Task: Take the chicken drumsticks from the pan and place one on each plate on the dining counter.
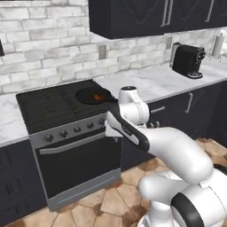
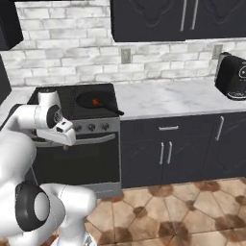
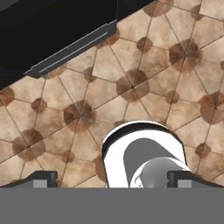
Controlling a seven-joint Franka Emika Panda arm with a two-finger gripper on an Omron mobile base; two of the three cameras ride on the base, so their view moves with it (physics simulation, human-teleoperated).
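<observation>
- Tiled kitchen floor, brown and patterned, lies directly beneath the tool, which points straight down at it with both tips spread as wide as they go and nothing between them.
- The arm is held out in front of the base toward the oven, still short of the pan, so I judge the pan is not yet grasped.
- Ahead of the tool and above it stands the oven, its door and handle closed; its dark lower edge crosses the top of the hand view.
- Higher and farther on, the pan sits on the stove top, handle angled out toward the robot, presumably for cooking.
- Orange-brown chicken drumsticks rest inside the pan; I cannot separate the two.
- Farthest, a black coffee machine stands on the marble table by the brick wall.
</observation>
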